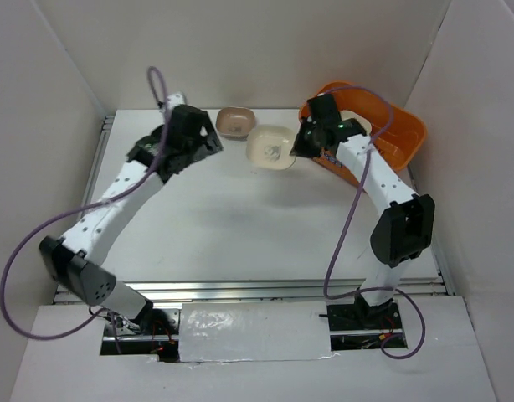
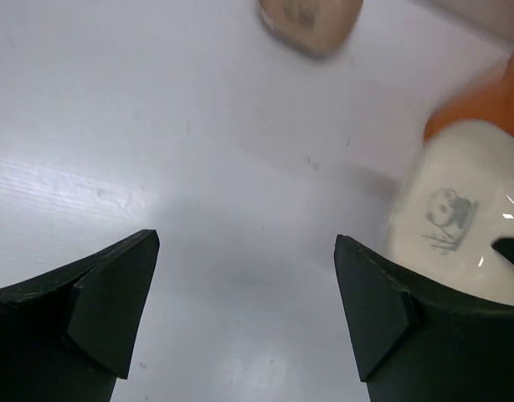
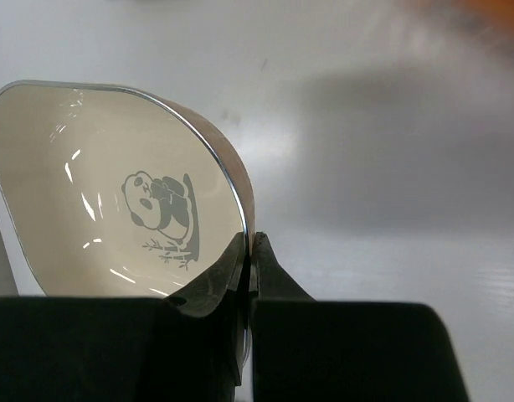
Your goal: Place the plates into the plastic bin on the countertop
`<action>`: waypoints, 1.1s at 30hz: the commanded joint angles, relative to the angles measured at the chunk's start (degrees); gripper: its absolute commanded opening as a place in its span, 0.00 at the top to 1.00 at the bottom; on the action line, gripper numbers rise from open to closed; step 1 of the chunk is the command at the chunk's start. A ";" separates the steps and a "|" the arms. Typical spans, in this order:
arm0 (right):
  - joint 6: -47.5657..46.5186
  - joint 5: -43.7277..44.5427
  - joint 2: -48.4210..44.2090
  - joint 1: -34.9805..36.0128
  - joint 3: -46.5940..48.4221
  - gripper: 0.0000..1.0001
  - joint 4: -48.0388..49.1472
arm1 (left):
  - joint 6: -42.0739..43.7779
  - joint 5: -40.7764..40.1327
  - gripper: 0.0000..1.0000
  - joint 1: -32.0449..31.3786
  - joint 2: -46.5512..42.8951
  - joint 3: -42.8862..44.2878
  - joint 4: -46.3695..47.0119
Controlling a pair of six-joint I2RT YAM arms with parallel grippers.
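**Pinching with the right jaws, gaping with the left**

Clamping the right gripper point(image 3: 250, 243) on the rim of a cream plate point(image 3: 115, 209), jaws drawn almost together with only the thin edge between them. Pressing one finger inside the rim and the other outside it. Holding the plate tilted, with the panda drawing in its hollow facing the wrist camera and the white table point(image 1: 240, 218) showing beyond. Appearing to hold it lifted off the surface, going by the shadow under it in the top view. Hanging just left of the orange bin point(image 1: 399, 134), not yet over it.

Spreading the left gripper point(image 2: 247, 243) wide, jaws far apart, gripping nothing and touching nothing. Hovering over bare table, with the cream plate ahead beside the right finger and the bin's orange wall just behind that plate.

Lying flat near the back wall: a brown plate point(image 1: 236, 122), close to the cream one but apart from it, and outside the bin. Standing at the far right corner of the table: the bin itself, with the right arm reaching over its front part. Showing only as blurs in the left wrist view: the brown plate and the bin.
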 commanded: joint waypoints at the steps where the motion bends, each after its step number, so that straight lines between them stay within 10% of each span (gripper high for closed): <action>1: 1.70 6.39 -1.86 -10.00 9.09 1.00 -4.35 | -1.25 -7.78 0.01 5.53 -9.74 2.43 -0.23; 11: 2.14 8.16 19.92 -29.18 37.81 1.00 -12.36 | 6.05 3.55 0.01 17.40 -15.91 -9.88 7.86; 20: 0.47 4.47 27.06 -33.58 39.07 0.94 -3.58 | 13.35 13.49 0.01 23.83 -13.54 -11.47 8.84; 23: 1.08 0.61 29.60 -33.41 43.19 0.09 -2.78 | 14.49 17.79 0.01 24.43 -11.61 -12.52 9.80; 24: 1.26 -0.10 29.61 -33.32 44.60 0.00 -3.12 | 14.41 18.93 0.01 24.70 -10.74 -12.61 9.80; 33: 3.72 -4.68 4.85 -29.81 33.03 0.00 3.29 | 2.94 45.53 0.01 31.54 7.09 -11.38 24.10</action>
